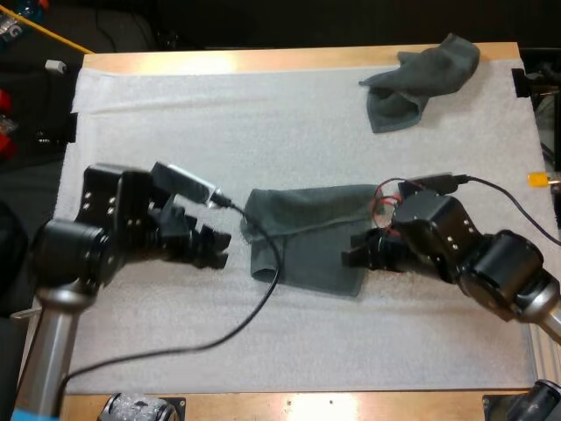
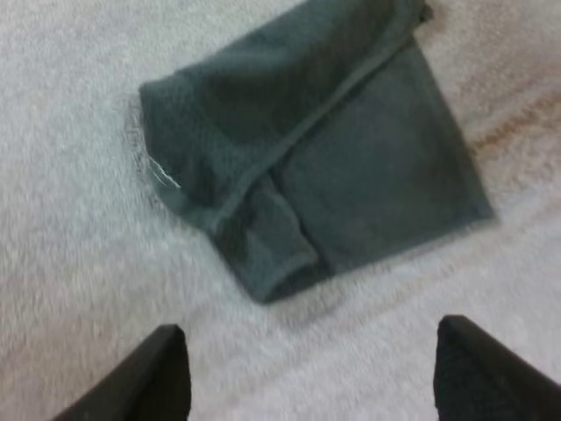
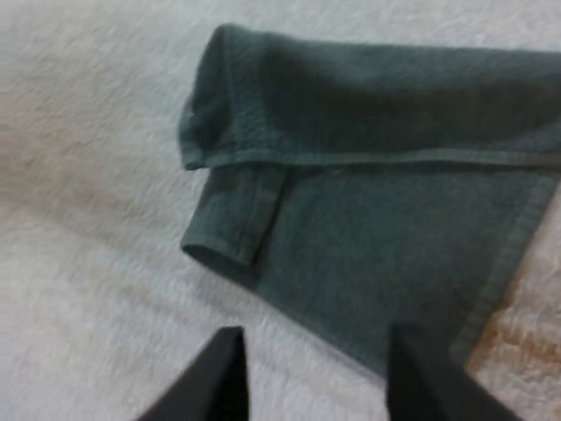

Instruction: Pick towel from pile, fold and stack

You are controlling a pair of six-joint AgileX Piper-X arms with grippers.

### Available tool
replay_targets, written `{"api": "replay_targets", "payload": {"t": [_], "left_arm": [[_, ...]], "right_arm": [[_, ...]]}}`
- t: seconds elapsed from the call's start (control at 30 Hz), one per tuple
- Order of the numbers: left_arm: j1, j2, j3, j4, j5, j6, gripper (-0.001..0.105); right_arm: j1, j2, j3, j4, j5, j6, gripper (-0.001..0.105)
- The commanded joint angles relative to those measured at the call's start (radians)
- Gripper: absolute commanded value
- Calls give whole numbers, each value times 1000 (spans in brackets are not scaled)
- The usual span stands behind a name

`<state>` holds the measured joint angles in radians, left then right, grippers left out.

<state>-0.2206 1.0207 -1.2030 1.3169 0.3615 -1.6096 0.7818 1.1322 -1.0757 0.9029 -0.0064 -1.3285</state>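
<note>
One dark grey-green cloth towel [image 1: 307,241] half-folded, centre | crumpled grey-green towel [image 1: 421,79] at 1 o'clock | left gripper [image 1: 217,249] at 9, right gripper [image 1: 353,247] at 3 o'clock: both spread, empty | fold unfinished, stacking pending

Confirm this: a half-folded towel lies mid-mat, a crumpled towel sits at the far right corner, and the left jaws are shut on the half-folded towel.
One thing is wrong: the left jaws stand open, clear of the half-folded towel, as the left wrist view shows. That towel does lie mid-mat, with the crumpled towel at the far right corner.
</note>
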Motion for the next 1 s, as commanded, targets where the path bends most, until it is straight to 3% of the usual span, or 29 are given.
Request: {"api": "replay_targets", "payload": {"t": [0.0, 0.23, 0.53, 0.97], "left_arm": [[3, -24, -6, 31, -13, -3, 58], [3, -139, 41, 87, -14, -30, 58], [3, -241, 169, 87, -14, -53, 58], [3, -244, 175, 96, -14, -53, 58]], "right_arm": [[13, -10, -6, 8, 6, -10, 27], [65, -6, -6, 5, 26, -6, 0], [62, 124, -3, -93, 24, -6, 0], [59, 424, -34, -322, -108, 24, 0]]}}
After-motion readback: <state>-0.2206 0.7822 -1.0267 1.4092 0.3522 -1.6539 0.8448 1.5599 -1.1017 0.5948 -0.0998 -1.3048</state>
